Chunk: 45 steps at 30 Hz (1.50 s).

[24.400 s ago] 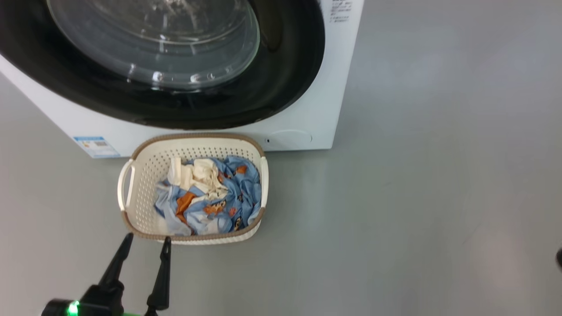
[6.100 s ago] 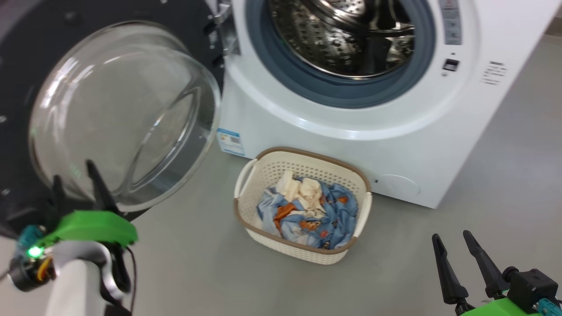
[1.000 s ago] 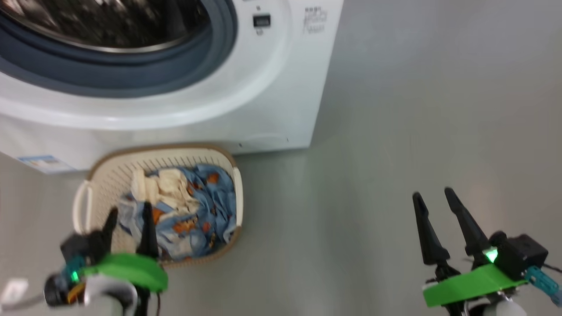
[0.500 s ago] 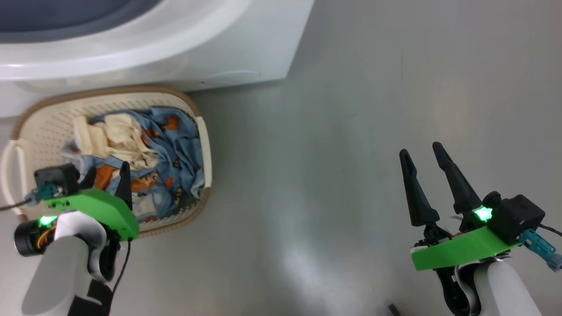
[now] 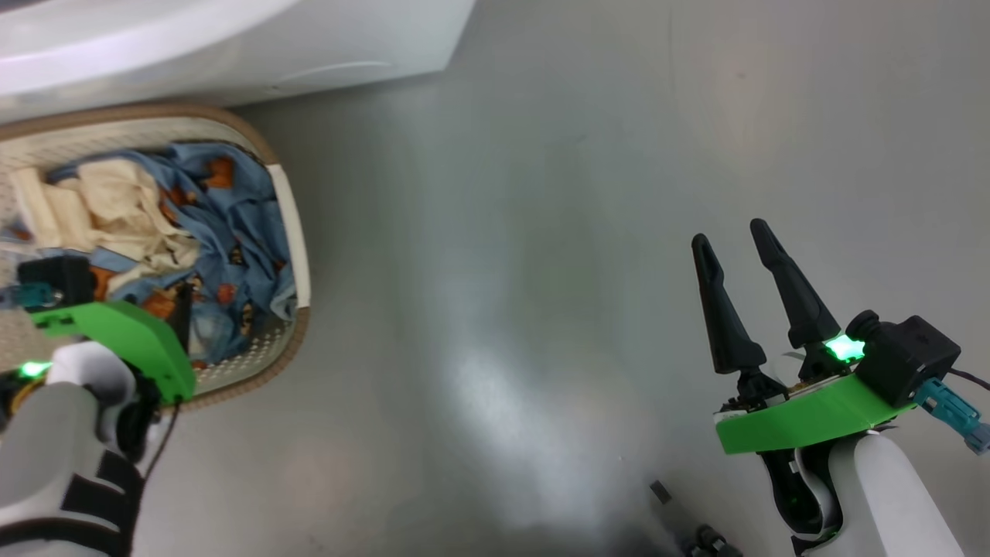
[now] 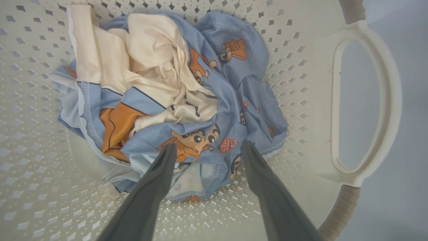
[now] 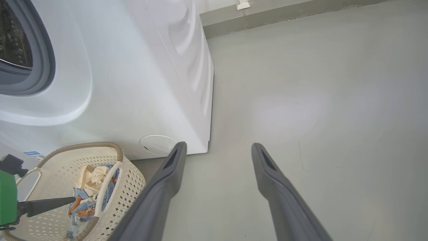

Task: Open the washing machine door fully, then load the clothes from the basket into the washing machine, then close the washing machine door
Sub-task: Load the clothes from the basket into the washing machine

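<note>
The cream basket [image 6: 301, 63] holds the clothes [image 6: 187, 83], a heap of light blue printed fabric and cream cloth. My left gripper [image 6: 209, 145] is open inside the basket, its fingertips just above the near edge of the blue fabric with nothing between them. In the head view the basket [image 5: 298, 232] sits at the left below the white washing machine [image 5: 232, 46]. My right gripper [image 5: 728, 232] is open over bare floor, far right of the basket. The right wrist view shows the washing machine [image 7: 133, 83] with its grey gasket [image 7: 46, 57]. The door is out of view.
Grey floor [image 5: 503, 232] stretches right of the machine and basket. A low skirting with a white socket [image 7: 243, 4] runs along the far wall. A small dark object [image 5: 660, 491] lies on the floor near my right arm's base.
The head camera has tilted down and turned, so the machine and basket slide up and left in the picture. My left gripper has dropped into the basket over the clothes. The right gripper has opened.
</note>
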Tool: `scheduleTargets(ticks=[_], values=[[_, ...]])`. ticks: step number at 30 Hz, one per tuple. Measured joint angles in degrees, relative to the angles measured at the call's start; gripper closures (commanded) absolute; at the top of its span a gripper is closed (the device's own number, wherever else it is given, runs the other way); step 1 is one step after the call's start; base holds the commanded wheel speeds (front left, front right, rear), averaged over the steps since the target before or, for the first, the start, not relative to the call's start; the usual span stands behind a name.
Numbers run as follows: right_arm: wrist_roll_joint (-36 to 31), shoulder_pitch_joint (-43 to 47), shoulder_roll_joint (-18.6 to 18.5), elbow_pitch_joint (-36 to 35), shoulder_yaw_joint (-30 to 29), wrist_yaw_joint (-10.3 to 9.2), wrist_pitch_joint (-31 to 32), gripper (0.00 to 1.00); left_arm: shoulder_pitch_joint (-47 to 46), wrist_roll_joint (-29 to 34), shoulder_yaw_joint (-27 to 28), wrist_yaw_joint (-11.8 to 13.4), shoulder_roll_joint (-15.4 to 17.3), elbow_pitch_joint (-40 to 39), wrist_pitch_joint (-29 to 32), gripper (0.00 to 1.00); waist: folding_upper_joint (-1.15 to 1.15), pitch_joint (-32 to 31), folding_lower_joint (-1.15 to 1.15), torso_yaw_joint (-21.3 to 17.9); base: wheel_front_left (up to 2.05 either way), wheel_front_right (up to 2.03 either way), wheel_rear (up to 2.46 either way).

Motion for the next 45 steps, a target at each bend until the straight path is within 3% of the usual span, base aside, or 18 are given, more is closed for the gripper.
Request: scheduleTargets(ticks=[6,21,43,45], values=[[0.5,-0.6,-0.1,-0.5,0.4,0.00,0.0,0.00,-3.0,-0.1,-0.7,-0.2,2.5,3.2,1.5,0.00,0.00,3.3,0.00,-1.8,0.00,0.00,0.00],[1.0,-2.4,-0.3,-2.6,1.3,0.00,-0.3,0.00,-9.1,0.0,-4.3,-0.4,4.6,6.6,1.8,0.00,0.00,10.3,0.00,-3.6,0.00,0.00,0.00],[1.5,-2.1,-1.1,-4.5,1.7,0.00,-0.4,0.00,-16.1,2.4,-7.4,4.5,4.5,14.2,-1.7,0.00,0.00,13.1,0.00,-5.5,0.00,0.00,0.00],[1.5,-2.1,-1.0,-4.6,1.7,0.00,-0.4,0.00,-16.7,2.4,-7.5,4.8,4.5,14.9,-1.9,0.09,0.00,13.6,0.00,-5.8,0.00,0.00,0.00]])
